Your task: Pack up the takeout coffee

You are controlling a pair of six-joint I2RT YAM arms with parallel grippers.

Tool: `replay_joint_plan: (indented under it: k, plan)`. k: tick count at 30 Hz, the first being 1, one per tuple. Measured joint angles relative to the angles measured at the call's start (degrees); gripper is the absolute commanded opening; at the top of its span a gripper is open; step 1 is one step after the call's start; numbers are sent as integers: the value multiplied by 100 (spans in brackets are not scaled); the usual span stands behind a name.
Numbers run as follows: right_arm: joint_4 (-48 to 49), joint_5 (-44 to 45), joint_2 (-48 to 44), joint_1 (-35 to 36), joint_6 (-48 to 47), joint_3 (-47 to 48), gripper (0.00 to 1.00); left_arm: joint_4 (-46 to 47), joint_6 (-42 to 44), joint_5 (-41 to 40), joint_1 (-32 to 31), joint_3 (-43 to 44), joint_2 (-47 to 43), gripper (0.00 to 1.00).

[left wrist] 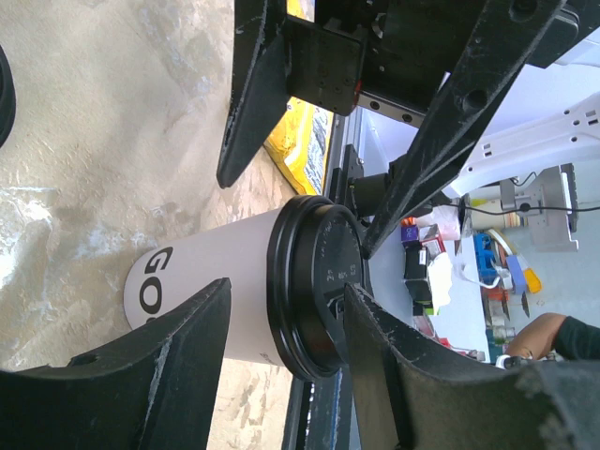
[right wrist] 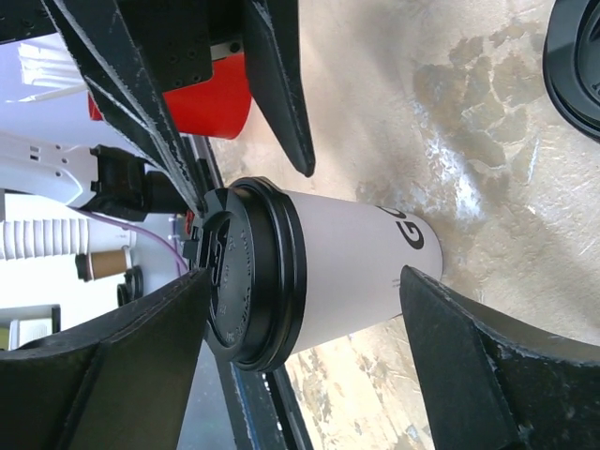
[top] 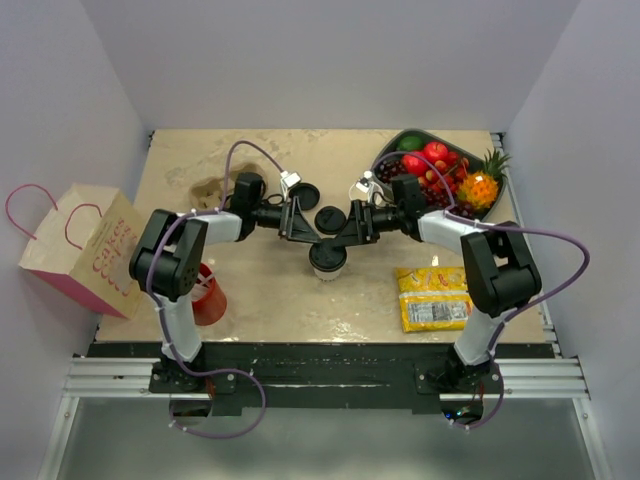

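Both arms fold inward, tips nearly meeting over the mid-tabletop (top: pixel 270 300). Left fingers (left wrist: pixel 141 375) apart, right fingers (right wrist: pixel 487 375) apart, clamping nothing. Takeout coffee (top: pixel 328 258) upright, lidded, just at their 6 o'clock. Bare surface rings it; yellow packet (top: pixel 432 298) at 4 o'clock, red cup (top: pixel 208 295) at 8.

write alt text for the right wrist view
A white coffee cup with a black lid sits on a mottled beige table, between the open fingers of the right hand. The left hand reaches in from the far side near the lid; a red cup and a spare lid lie beyond.
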Motion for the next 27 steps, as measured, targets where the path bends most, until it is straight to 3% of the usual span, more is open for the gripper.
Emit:
replay_joint_plan:
  k: [8,27]
  plan:
    - [157,-146,199,-98,234,-114,73,125,-160,2,-44,9,166,53]
    - [654,-356,291,-192,640,-365,73,105,-168,11,-55,-22,203,51]
